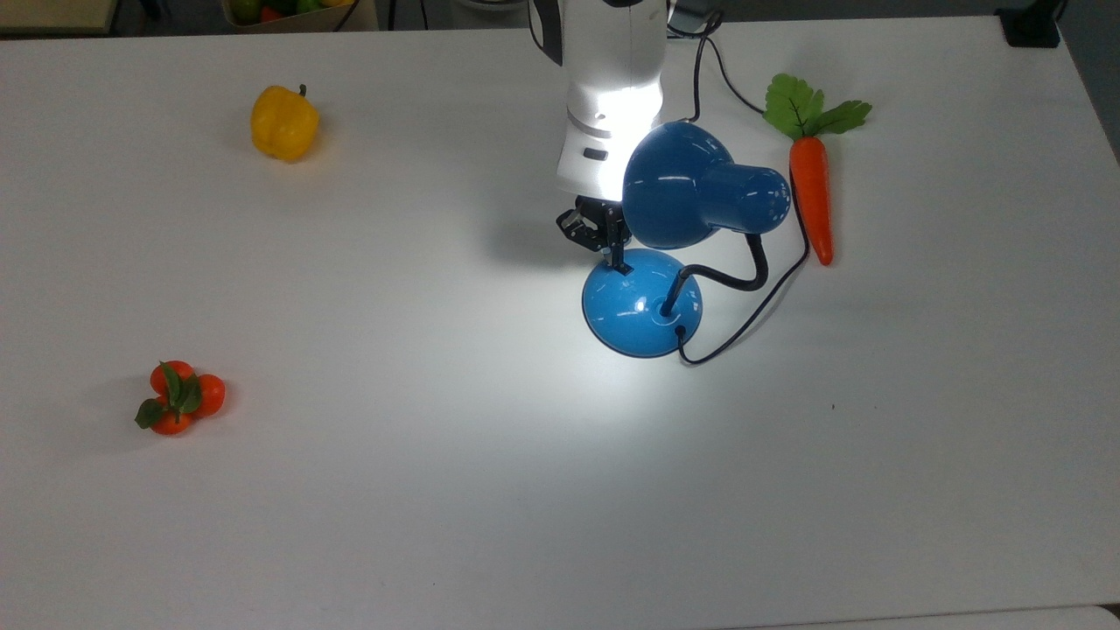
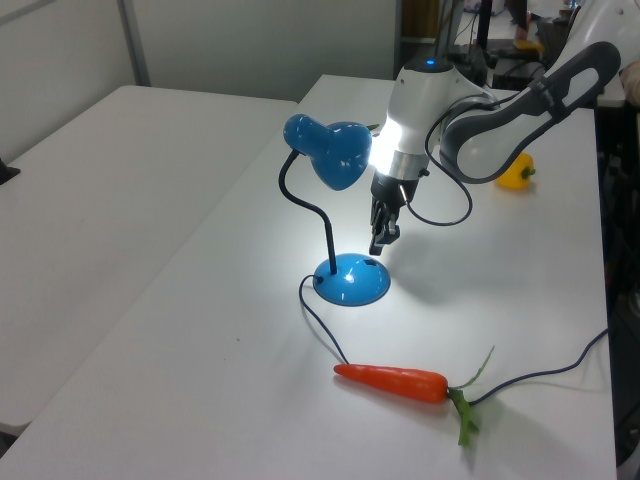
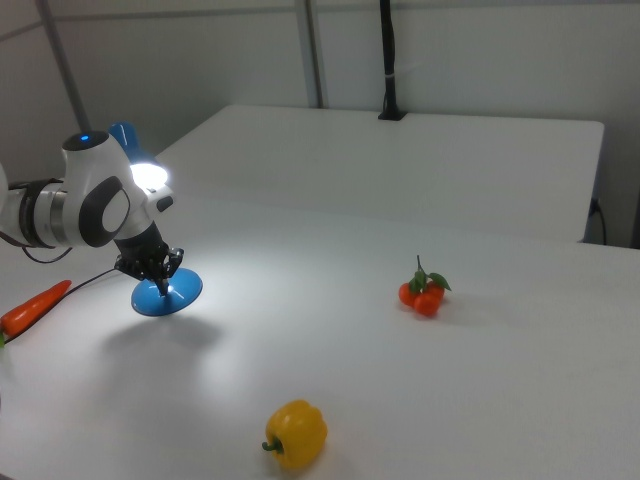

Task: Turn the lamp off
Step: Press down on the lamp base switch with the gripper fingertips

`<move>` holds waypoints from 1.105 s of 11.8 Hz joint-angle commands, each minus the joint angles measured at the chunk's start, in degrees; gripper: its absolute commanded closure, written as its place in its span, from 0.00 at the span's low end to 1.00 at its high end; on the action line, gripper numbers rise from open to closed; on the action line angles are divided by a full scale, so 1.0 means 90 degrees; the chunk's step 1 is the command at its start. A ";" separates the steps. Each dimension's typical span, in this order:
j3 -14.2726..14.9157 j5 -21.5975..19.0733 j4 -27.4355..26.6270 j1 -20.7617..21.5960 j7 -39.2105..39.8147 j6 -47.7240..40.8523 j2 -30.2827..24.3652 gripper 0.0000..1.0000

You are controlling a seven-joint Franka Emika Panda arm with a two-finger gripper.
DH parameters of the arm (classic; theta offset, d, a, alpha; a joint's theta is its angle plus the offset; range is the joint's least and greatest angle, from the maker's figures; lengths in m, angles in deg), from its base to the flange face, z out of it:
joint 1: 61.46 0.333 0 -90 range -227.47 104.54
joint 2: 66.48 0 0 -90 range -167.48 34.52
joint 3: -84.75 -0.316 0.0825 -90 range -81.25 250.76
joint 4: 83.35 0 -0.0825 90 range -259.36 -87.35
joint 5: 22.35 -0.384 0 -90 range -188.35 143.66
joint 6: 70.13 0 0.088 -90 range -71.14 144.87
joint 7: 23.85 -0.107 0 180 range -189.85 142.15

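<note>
- the lamp stands near the middle of the white surface, toward the top view's right, and it is lit: a bright pool of light spreads over the surface around its base.
- its shade leans over on the bent neck, so it overhangs part of the base; the arm comes in beside the shade rather than under it, probably to keep off it.
- the claw points straight down with its fingers drawn together into a narrow tip, holding nothing; that tip sits on or just above the small dark switch at the base's rim, in the top view the rim's upper left. a closed tip suits pressing a small button.
- the light suggests the switch is not yet thrown.
- room: the carrot lies just beside the cord, on the top view's right, and the pepper and the tomato cluster sit well apart. the tight spot is the shade's edge close to the wrist.
</note>
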 commanded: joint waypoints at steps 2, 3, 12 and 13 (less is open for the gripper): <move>-0.0011 -0.0055 -0.0073 0.0023 0.0163 0.0156 0.0025 1.00; -0.0011 -0.0055 -0.0073 0.0023 0.0163 0.0156 0.0073 1.00; -0.0031 0.0023 -0.0083 0.0023 0.0153 0.0108 0.0142 1.00; -0.0031 0.0033 -0.0093 0.0023 0.0144 0.0069 0.0142 1.00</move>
